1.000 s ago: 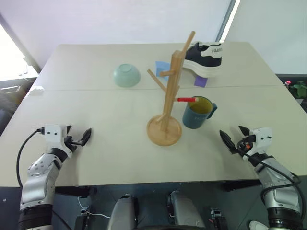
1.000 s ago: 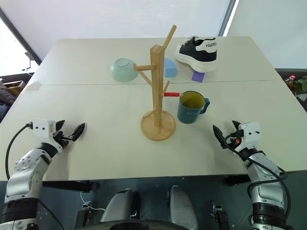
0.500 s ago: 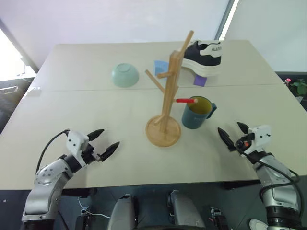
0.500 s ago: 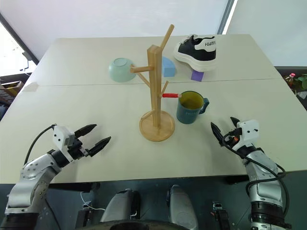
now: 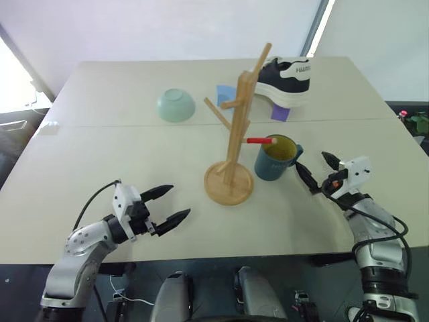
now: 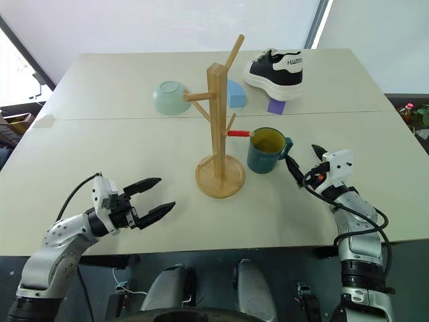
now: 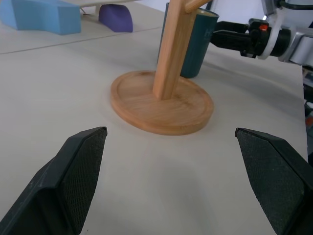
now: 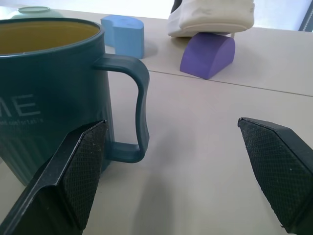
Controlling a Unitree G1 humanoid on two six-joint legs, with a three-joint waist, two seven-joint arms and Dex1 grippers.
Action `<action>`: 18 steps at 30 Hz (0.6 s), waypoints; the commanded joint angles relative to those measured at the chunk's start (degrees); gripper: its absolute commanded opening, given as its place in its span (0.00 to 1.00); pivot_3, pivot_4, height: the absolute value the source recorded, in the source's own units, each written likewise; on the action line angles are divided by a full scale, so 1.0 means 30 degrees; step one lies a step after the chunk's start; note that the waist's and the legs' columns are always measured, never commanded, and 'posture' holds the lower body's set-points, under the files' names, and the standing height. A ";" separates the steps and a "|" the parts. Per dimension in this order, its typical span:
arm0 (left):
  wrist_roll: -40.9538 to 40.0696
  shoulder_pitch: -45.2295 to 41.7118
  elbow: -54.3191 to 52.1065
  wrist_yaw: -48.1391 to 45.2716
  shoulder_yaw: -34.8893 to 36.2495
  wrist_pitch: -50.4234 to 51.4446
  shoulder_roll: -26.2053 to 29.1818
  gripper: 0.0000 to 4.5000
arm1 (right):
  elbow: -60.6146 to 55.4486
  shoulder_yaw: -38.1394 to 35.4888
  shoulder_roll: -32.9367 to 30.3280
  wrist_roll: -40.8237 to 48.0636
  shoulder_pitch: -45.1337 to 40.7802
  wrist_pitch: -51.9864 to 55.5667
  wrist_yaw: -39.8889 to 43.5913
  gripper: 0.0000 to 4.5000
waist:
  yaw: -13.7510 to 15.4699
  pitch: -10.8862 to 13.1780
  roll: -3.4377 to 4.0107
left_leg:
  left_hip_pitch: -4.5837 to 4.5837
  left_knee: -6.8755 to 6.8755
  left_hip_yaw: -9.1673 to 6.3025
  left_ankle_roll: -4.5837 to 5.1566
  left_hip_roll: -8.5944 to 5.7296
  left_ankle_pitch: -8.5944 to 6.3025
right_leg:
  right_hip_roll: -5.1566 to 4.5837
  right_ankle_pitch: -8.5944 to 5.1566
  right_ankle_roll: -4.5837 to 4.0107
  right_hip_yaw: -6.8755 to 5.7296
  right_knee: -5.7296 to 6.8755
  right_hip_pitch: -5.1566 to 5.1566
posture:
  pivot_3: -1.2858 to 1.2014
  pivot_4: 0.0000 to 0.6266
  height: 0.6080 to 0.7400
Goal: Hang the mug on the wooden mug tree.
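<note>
2 hands sit low over the pale worktop [image 5: 134, 154], both spread wide and holding nothing. The mug [image 5: 274, 158] stands upright on the worktop just to the right of the mug tree [image 5: 234, 134], close beside its round base without clearly touching it. The mug's handle points to the right, toward the right hand [image 5: 314, 172]. That hand is level with the mug and just beside the handle, apart from it; in the right wrist view the handle [image 8: 131, 105] lies near 1 finger, with bare worktop between the 2 fingers. A red-tipped peg [image 5: 260, 140] of the tree reaches out over the mug's yellow-green rim.

The left hand [image 5: 168, 206] lies near the front edge, left of the tree and well apart from it, its fingers aimed toward the tree's base. In the left wrist view the base [image 7: 161, 105] sits between the 2 open fingers, with the mug behind the post.

Farther back on the worktop lie a pale green bowl [image 5: 176, 106], a blue block [image 5: 225, 92], a purple block [image 5: 280, 113] and a black-and-white shoe [image 5: 286, 77], the shoe resting partly on the purple block.
</note>
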 commanded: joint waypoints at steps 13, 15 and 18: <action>-0.0379 -0.0132 -0.1078 -0.0149 -0.0615 -0.0091 0.0073 1.00 | 0.2700 0.0543 -0.0067 -0.0166 -0.2359 -0.1249 0.1122 0.99 | -0.0051 0.0000 0.0000 | 0.0033 0.0030 -0.0001 -0.0001 0.0011 0.0002 | 0.0087 -0.0001 -0.0002 0.0044 0.0062 0.0004 | 0.52 0.24 1.00; -0.0349 -0.0065 -0.1055 -0.0185 -0.0645 -0.0183 0.0062 1.00 | 0.3032 0.0660 -0.0056 -0.0193 -0.2614 -0.1343 0.1248 0.99 | -0.0047 0.0000 0.0000 | 0.0033 0.0030 0.0001 0.0000 0.0011 0.0002 | 0.0087 -0.0001 -0.0002 0.0047 0.0064 0.0004 | 0.52 0.24 1.00; -0.0321 0.0026 -0.0963 -0.0275 -0.0676 -0.0340 0.0054 1.00 | 0.3482 0.0812 -0.0017 -0.0241 -0.2951 -0.1463 0.1386 0.99 | -0.0041 0.0000 0.0000 | 0.0032 0.0030 0.0000 0.0000 0.0012 0.0002 | 0.0087 -0.0001 -0.0002 0.0048 0.0064 0.0004 | 0.52 0.24 1.00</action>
